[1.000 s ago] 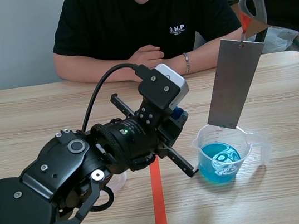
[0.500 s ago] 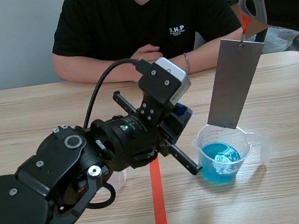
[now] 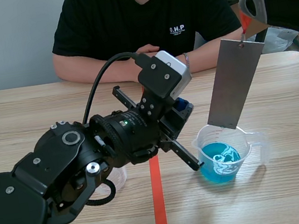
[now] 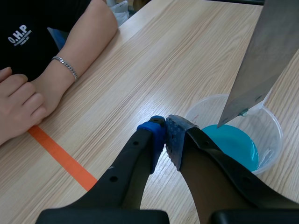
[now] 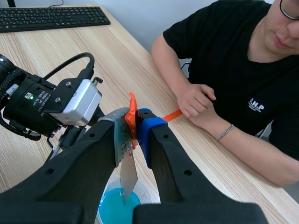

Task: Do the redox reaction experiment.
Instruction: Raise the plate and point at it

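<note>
**A:** Start with the big things. How many of each?

**B:** One wooden table (image 3: pixel 296 191). One person (image 3: pixel 141 17) in a black T-shirt sits across it, forearms resting on the wood. Two black arms: the left arm (image 3: pixel 62 170) reaches across the middle, and the right arm (image 3: pixel 285 1) is raised at the far right corner.

**A:** And the claws?

**B:** The left gripper (image 4: pixel 165 135) has its two pads pressed together with nothing between them. Its tips are well above the table, just beside the beaker. The right gripper (image 5: pixel 133 123) is clamped on an orange tab (image 5: pixel 132 116).

**A:** What hangs from the tab?

**B:** One grey metal sheet (image 3: pixel 234 85), slanting down from its top edge. Its lower edge sits at the mouth of the beaker. I cannot tell whether it touches the liquid.

**A:** Any keyboards?

**B:** One, a black keyboard (image 5: pixel 51 17) at the table's far left edge, well apart from everything else.

**A:** How many beakers?

**B:** One clear plastic beaker (image 3: pixel 245 159) with printed marks, standing to the right of the orange tape line (image 3: pixel 159 206). It holds a shallow pool of blue liquid (image 3: pixel 220 160). A bit of another clear vessel (image 3: pixel 117 180) shows under the left arm, but it is mostly hidden.

**A:** What is the smallest thing?

**B:** One silver bracelet (image 4: pixel 65 66) on the person's wrist.
</note>
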Action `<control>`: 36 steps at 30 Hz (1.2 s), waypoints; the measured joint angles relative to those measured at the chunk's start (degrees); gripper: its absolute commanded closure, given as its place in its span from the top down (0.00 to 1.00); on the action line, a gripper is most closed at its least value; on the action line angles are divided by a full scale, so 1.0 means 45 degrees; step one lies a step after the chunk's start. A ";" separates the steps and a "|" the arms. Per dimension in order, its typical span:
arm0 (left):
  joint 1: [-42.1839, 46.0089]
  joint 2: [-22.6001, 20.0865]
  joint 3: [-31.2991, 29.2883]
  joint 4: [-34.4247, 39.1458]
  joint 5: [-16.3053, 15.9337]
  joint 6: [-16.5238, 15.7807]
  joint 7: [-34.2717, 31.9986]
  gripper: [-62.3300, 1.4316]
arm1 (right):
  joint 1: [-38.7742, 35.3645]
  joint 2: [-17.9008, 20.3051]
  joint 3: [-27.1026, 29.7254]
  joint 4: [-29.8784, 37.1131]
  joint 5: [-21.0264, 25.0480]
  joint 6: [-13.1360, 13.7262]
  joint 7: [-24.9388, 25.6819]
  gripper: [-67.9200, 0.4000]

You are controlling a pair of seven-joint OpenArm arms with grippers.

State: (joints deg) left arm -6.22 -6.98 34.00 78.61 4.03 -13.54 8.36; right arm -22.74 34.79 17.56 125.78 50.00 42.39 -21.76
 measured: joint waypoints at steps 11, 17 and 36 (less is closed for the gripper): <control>0.0277 -0.0151 0.0000 0.0010 0.0005 0.0000 -0.0291 0.09 | 0.0000 0.0000 0.0000 0.0000 0.0000 0.0000 0.0000 0.03; 0.1404 -0.1394 -0.0204 0.0466 0.0097 0.0092 -0.0743 0.09 | 0.0000 0.0000 0.0000 0.0000 0.0000 0.0000 0.0005 0.03; 0.9122 -0.4585 -0.6620 0.4867 0.0092 0.1219 -0.1904 0.09 | 0.0000 0.0000 0.0000 0.0000 0.0000 0.0000 0.0005 0.03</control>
State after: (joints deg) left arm 34.83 -27.62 4.21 100.51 4.45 -8.05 -0.21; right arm -22.74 34.79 17.56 125.78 50.00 42.39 -21.74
